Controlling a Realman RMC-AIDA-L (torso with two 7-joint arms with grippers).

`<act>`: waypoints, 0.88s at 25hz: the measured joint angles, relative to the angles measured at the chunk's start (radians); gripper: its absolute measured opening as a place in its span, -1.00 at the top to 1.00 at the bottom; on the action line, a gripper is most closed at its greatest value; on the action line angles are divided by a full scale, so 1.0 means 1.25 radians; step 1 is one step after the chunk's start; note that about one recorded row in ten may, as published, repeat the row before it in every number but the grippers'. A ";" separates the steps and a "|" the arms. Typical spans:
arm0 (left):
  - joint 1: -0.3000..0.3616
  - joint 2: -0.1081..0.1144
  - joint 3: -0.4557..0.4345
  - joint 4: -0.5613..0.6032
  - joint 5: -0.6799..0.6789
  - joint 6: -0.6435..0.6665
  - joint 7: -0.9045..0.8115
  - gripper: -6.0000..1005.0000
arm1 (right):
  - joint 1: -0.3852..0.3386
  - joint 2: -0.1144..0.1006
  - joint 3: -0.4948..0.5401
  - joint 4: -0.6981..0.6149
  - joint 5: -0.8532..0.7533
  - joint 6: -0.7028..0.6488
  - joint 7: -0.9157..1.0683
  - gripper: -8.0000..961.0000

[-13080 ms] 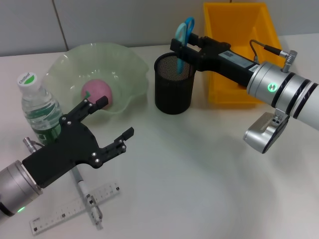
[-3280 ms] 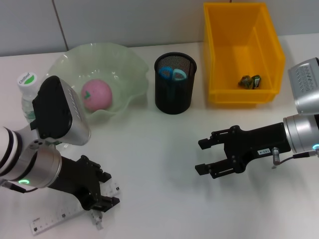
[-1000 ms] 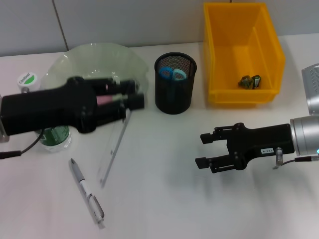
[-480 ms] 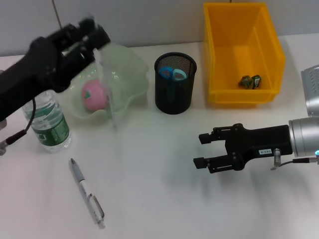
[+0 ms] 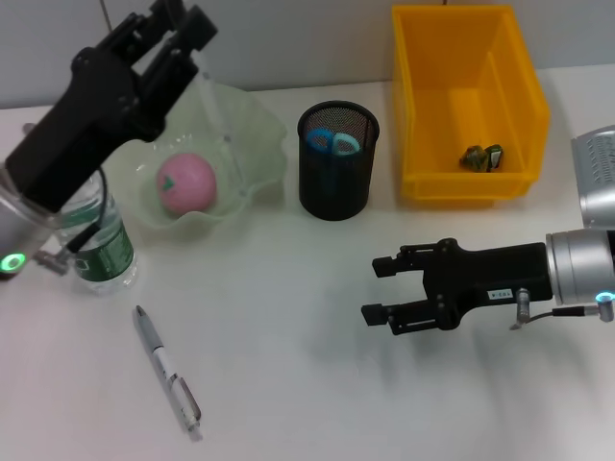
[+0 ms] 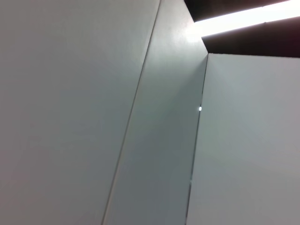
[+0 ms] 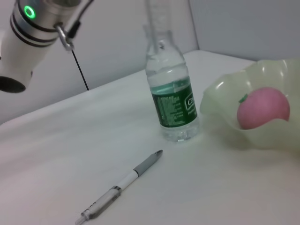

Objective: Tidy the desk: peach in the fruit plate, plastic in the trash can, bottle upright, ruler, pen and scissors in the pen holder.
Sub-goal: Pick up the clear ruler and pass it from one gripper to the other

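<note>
Head view, left tool [image 5: 187, 38]: raised high at the far left, above the fruit plate, fingers pinching the clear ruler [image 5: 213, 106], which hangs down tilted over the plate's far rim.
Head view, fruit plate [image 5: 259, 158]: pale green, wavy-edged, far left of the desk [image 5: 307, 384]; the pink peach [image 5: 185, 182] sits inside it.
Head view, bottle [image 5: 101, 245]: upright at the left edge, green label, partly behind the left arm; label text too hidden to read here.
Head view, pen [image 5: 168, 373]: silver and white, lying flat near the front left, well apart from everything else.
Head view, pen holder [image 5: 336, 161]: black mesh cup, far centre, blue scissors [image 5: 332, 142] handles showing inside.
Head view, trash can [image 5: 469, 106]: yellow bin, far right, crumpled plastic [image 5: 483, 157] on its floor.
Head view, right tool [image 5: 380, 288]: low over the desk at the near right, fingers spread, holding nothing; a small white sticker on its body, writing too small to read.
Left wrist view: only pale wall panels and a bright ceiling strip.
Right wrist view: bottle upright beside the fruit plate with the peach, pen lying nearer; white lettering on the green label, not legible.
</note>
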 joint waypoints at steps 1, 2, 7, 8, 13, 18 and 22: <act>-0.007 0.000 0.028 -0.008 -0.030 -0.010 0.020 0.22 | -0.005 0.003 0.003 -0.005 0.000 0.004 -0.007 -0.57; -0.020 0.000 0.082 -0.013 -0.089 -0.039 0.052 0.22 | -0.014 0.007 0.009 -0.017 0.000 0.012 -0.015 -0.57; -0.035 0.000 0.183 0.000 -0.217 -0.097 0.098 0.22 | -0.037 0.019 0.032 -0.043 0.000 0.026 -0.037 -0.57; -0.040 0.000 0.217 0.007 -0.258 -0.118 0.111 0.22 | -0.043 0.022 0.038 -0.047 -0.001 0.028 -0.043 -0.57; -0.046 0.000 0.331 0.052 -0.385 -0.199 0.175 0.21 | -0.069 0.045 0.102 -0.057 -0.001 0.031 -0.088 -0.57; -0.031 0.000 0.496 0.115 -0.565 -0.279 0.312 0.21 | -0.120 0.103 0.222 -0.066 0.004 0.024 -0.206 -0.57; -0.018 0.000 0.594 0.142 -0.697 -0.310 0.394 0.21 | -0.164 0.156 0.291 -0.091 0.008 0.012 -0.297 -0.57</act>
